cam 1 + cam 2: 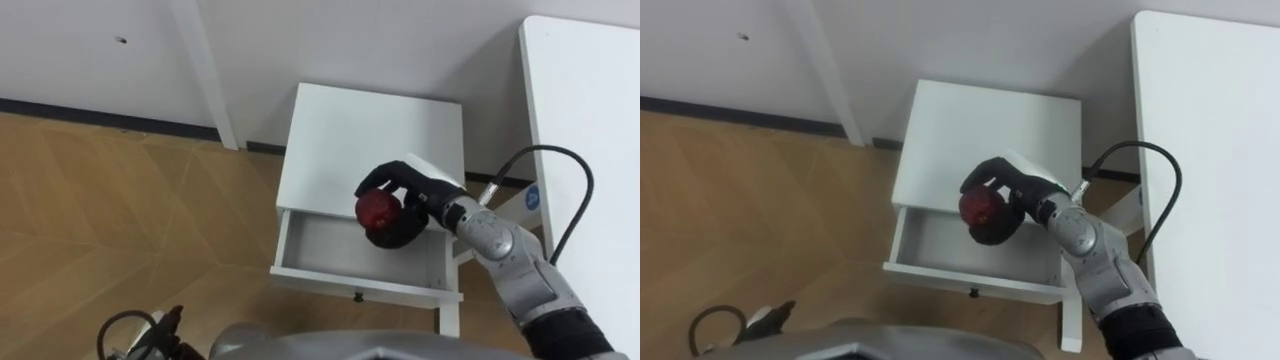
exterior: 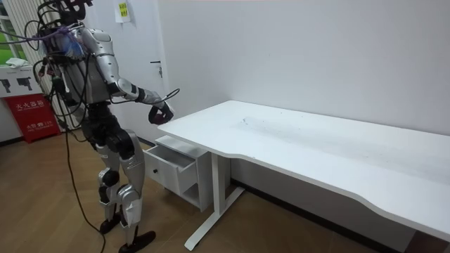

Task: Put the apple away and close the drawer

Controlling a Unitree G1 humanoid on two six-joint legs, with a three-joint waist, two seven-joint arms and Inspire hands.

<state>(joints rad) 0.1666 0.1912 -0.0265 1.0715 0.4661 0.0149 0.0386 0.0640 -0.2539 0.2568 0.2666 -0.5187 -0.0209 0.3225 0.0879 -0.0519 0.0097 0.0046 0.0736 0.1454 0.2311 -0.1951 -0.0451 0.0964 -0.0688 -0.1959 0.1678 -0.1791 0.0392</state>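
Observation:
A red apple sits in my right hand, whose dark fingers curl round it. The hand hangs above the open drawer of a small white cabinet, over the drawer's right half near its back. In the right eye view the apple and the right hand show the same way over the drawer. The room view has me standing in front of the cabinet with the right hand held out above the pulled-out drawer. The drawer's inside looks bare.
A large white desk runs along my right, its leg beside the cabinet. The white wall and dark skirting lie behind the cabinet. A white frame post stands to the cabinet's left. Wooden floor spreads out on the left.

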